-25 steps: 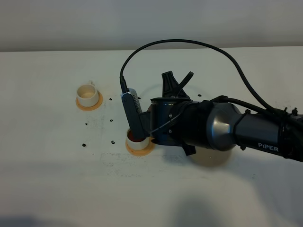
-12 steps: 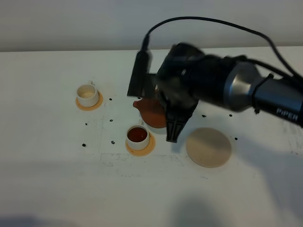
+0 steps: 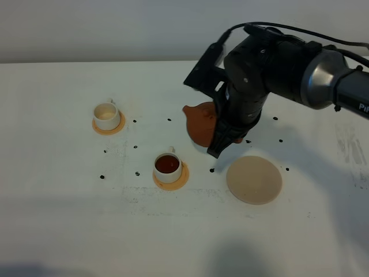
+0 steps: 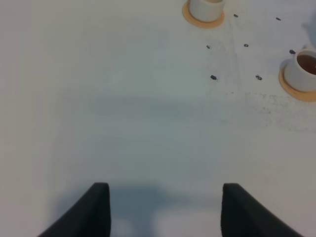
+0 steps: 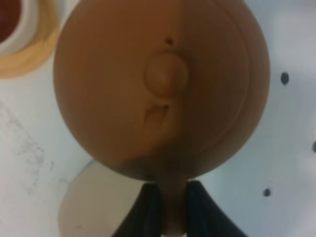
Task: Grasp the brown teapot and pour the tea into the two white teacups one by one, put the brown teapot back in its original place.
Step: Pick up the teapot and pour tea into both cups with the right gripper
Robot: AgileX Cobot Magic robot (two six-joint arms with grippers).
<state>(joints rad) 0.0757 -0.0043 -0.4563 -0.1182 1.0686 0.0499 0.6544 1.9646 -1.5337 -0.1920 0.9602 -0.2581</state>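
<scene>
Aloft, seemingly — right claw (image 5: pixel 170 192) pinching brown teapot (image 5: pixel 163 84).

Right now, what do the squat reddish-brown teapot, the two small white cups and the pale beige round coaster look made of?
Squat reddish-brown teapot: likely unglazed clay, matte, no sharp highlights. Small white cups, near and far: probably glazed ceramic, smooth, cream inside. Pale beige round coaster: flat, matte, even colour; material unclear, maybe stone or cork.

White matte tabletop (image 3: pixel 69 219) carries a small round orange-tan coaster (image 3: pixel 170 185) near its middle. A second orange-tan coaster (image 3: pixel 109 132) lies at its 10 o'clock and a larger round pale beige coaster (image 3: pixel 254 180) at 3 o'clock. Scattered dark specks (image 3: pixel 102 176), possibly marker dots, lie around them.
</scene>
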